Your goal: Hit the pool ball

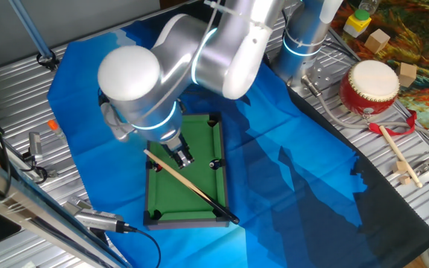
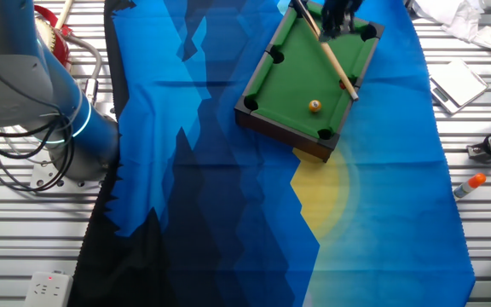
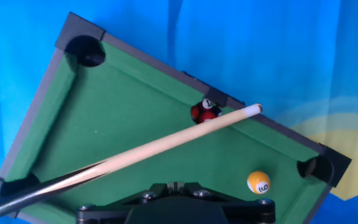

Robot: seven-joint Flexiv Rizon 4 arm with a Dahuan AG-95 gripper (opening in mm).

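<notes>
The pool ball (image 3: 258,182), tiny, hard and glossy, lies on the green felt near a corner pocket (image 3: 311,168) and should roll at a light tap, so the pincer (image 1: 182,156), closed and empty above the table, should only nudge it.

Glossy orange pool ball (image 3: 258,182) on matt green felt of the toy pool table (image 3: 123,118); smooth pale wooden cue (image 3: 166,144); blue cloth (image 2: 211,170) beneath.
</notes>
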